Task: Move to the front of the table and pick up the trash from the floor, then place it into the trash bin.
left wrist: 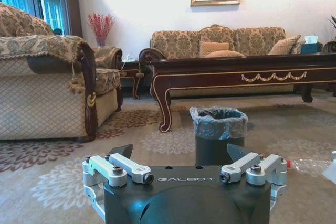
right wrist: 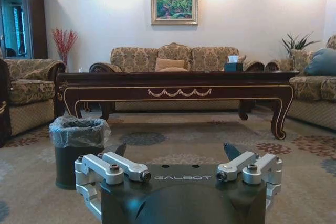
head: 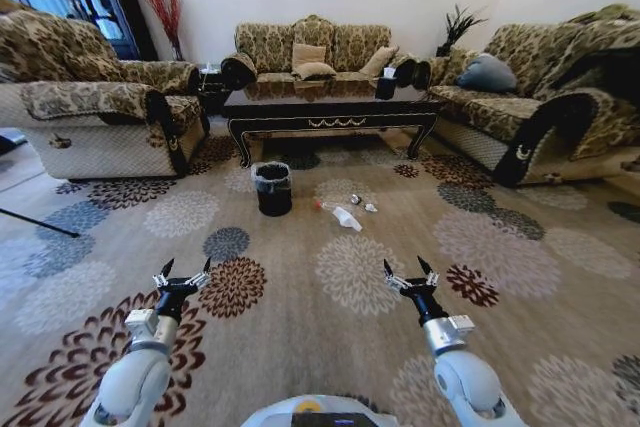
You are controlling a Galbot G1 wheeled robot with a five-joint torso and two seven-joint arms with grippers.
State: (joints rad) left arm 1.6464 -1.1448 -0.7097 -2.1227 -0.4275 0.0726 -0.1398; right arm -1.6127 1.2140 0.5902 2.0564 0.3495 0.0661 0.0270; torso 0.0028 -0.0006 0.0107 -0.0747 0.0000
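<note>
Both arms reach forward and low over the floor (head: 330, 347), roughly level with each other: the left gripper (head: 181, 274) and the right gripper (head: 411, 274) each hang above the carpet with fingers spread wide and nothing between them. Ahead of them, well apart from either gripper, the trash lies on the carpet in front of the table (head: 330, 107), just to the right of the bin (head: 272, 188). Three pieces can be counted: one clear bottle (head: 328, 207) lying on its side, its long axis running from upper left to lower right in the head view, with the cap end toward the bin; one flat white wrapper (head: 347, 218) touching or overlapping the bottle's far end; and one small silvery piece (head: 356, 200) a little beyond, nearer the table. A further pale scrap (head: 371, 208) lies beside them; what it is cannot be told. The single black bin stands upright on the carpet before the table's left end, its liner folded over the rim. The table's long axis runs left to right across the room; a dark tissue box (head: 386, 86) stands on the tabletop toward its right. Three sofas (head: 312, 50) ring the table.
</note>
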